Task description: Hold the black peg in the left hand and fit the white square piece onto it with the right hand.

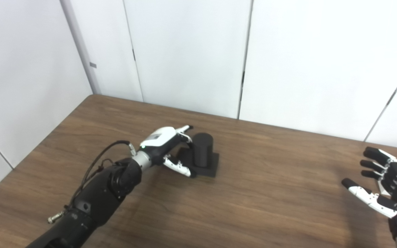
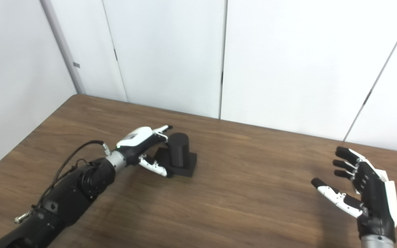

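The black peg [image 1: 202, 149] is a short upright cylinder on a square black base, standing on the wooden table [image 1: 253, 193] left of centre. My left hand [image 1: 165, 146] is right beside it on its left, fingers spread around the cylinder and the thumb [image 1: 177, 167] low by the base; no firm grip shows. My right hand [image 2: 364, 193] hovers open at the far right, palm toward the peg, holding nothing. No white square piece is in view.
White wall panels [image 1: 191, 51] rise close behind the table's far edge and along its left side. A black cable [image 1: 97, 162] loops off my left forearm.
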